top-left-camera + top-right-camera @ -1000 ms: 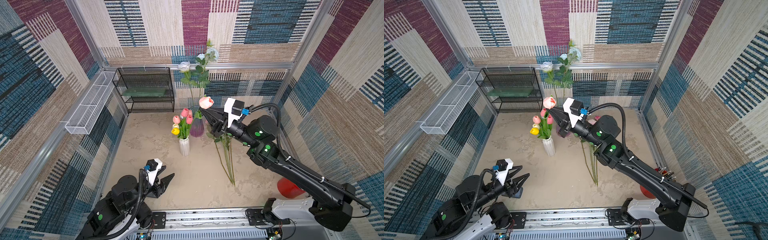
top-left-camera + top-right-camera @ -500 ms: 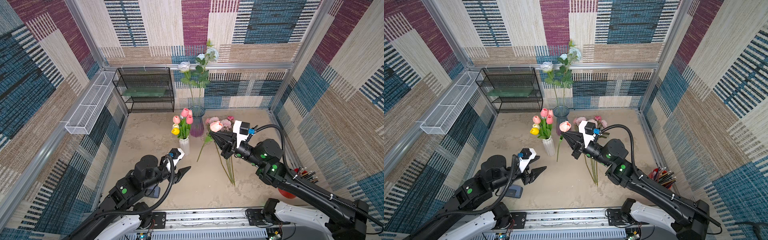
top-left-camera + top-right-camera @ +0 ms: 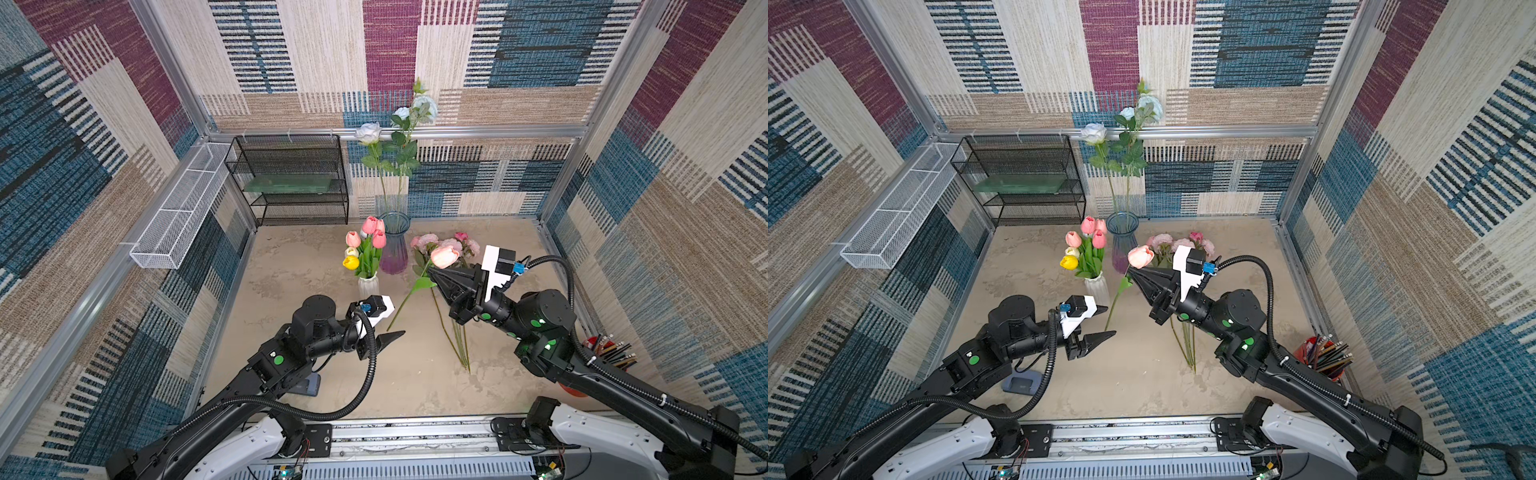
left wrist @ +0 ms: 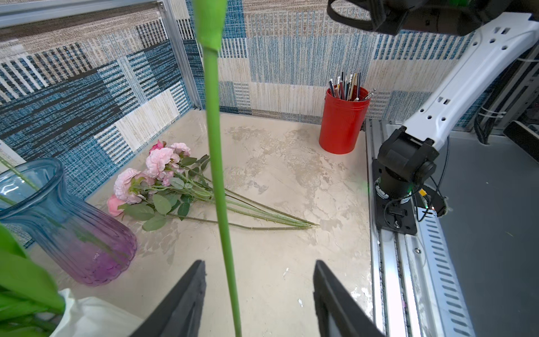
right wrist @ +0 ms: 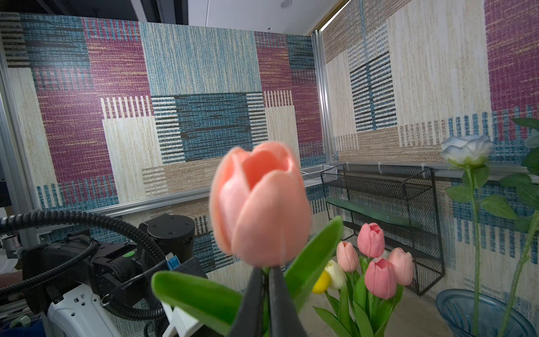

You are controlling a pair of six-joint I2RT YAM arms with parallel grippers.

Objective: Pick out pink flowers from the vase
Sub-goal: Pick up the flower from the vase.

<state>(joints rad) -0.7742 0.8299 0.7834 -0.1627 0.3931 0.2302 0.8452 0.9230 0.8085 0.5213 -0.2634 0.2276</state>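
Above beige tabletop, salmon tulip aslant, bloom up, stem down.

black arms, green dots, ribbed black cables, white base links, white wrist cameras, black pointed grippers

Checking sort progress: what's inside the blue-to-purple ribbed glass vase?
Only long green stems of the pale blue-white roses stand in the blue-to-purple glass vase; no pink bloom in it. The tinted ribbed wall blurs the stem ends at its bottom.
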